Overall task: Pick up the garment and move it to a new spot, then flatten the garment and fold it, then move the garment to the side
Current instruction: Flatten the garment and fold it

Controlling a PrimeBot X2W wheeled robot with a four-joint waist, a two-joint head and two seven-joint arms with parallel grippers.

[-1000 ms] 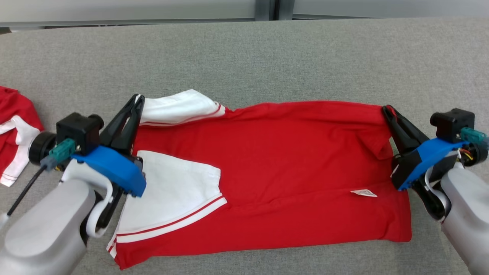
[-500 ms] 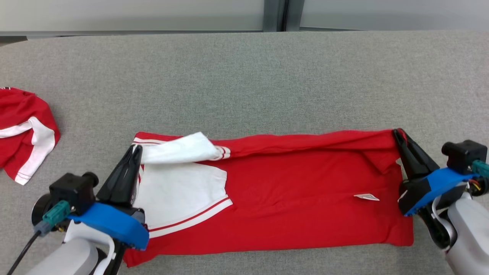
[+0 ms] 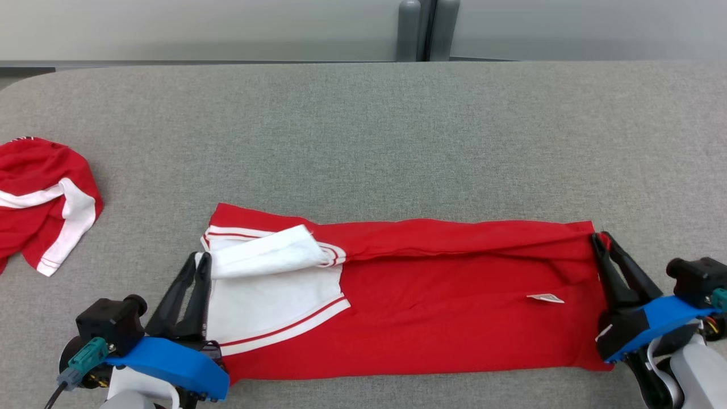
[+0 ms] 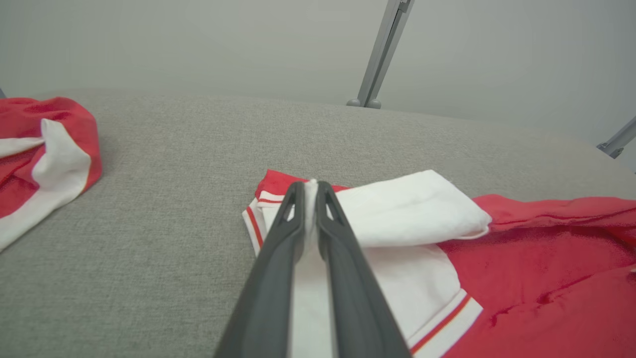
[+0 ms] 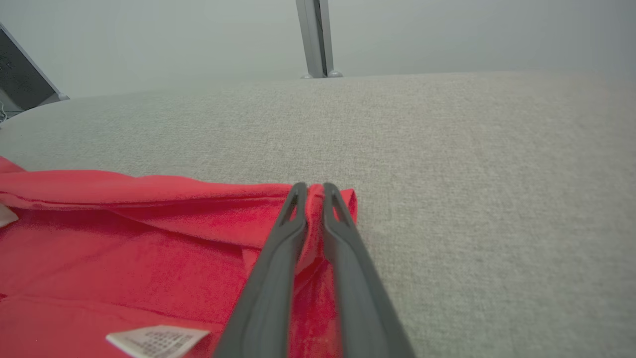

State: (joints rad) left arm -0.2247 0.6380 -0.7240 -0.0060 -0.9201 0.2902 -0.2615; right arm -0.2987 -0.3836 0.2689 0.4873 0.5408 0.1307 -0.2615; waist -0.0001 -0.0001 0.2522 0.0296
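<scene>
The red garment (image 3: 443, 307) is lying stretched flat on the grey table (image 3: 363, 142), which the head view is showing end to end. The wrist views are supplying the grip detail. The left gripper (image 4: 310, 185), nearly closed, is pinching white sleeve cloth. The right gripper (image 5: 314, 188), likewise narrow, is pinching red cloth at the opposite end. A second garment (image 3: 40, 199) is lying well apart, leftward.

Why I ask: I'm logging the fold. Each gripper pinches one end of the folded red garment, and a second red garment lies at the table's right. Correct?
Not quite: the head view shows the second red garment at the table's left, not its right. The left gripper and right gripper do each pinch one end of the folded garment.
</scene>
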